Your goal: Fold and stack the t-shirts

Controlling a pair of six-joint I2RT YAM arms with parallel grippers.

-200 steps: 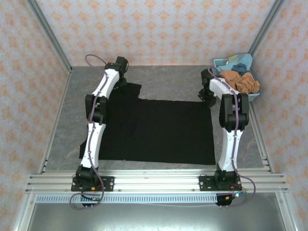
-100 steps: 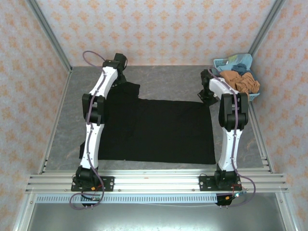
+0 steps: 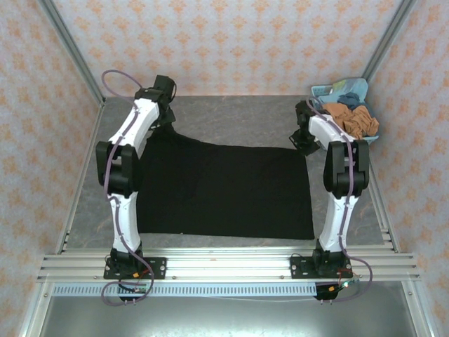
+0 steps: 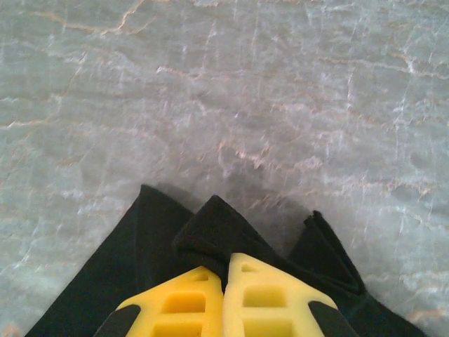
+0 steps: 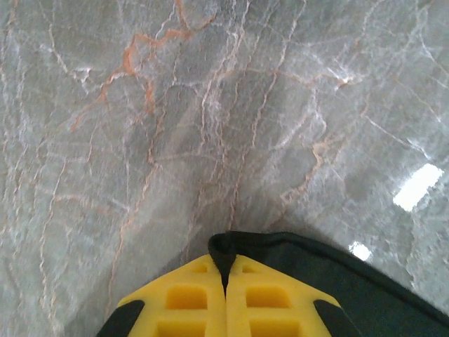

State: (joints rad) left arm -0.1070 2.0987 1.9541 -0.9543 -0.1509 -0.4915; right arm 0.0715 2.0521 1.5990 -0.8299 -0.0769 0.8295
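A large black t-shirt (image 3: 224, 189) lies spread across the grey table, plain side up, with no print showing. Its far left corner is pulled into a point toward my left gripper (image 3: 163, 116), which is shut on a bunched fold of the black cloth (image 4: 217, 232). At the far right corner my right gripper (image 3: 303, 137) is shut on the shirt's hem (image 5: 223, 251). More t-shirts, orange-brown (image 3: 354, 119) and bluish (image 3: 349, 96), are piled at the back right.
A light blue basket (image 3: 323, 91) at the back right corner holds the other shirts. Bare marbled grey table (image 3: 238, 116) lies beyond the shirt's far edge. Metal frame rails (image 3: 224, 263) run along the near edge, and patterned walls close in the sides.
My left gripper has moved left and farther back, dragging the shirt's far left corner out into a taut point. The right gripper has stayed put.
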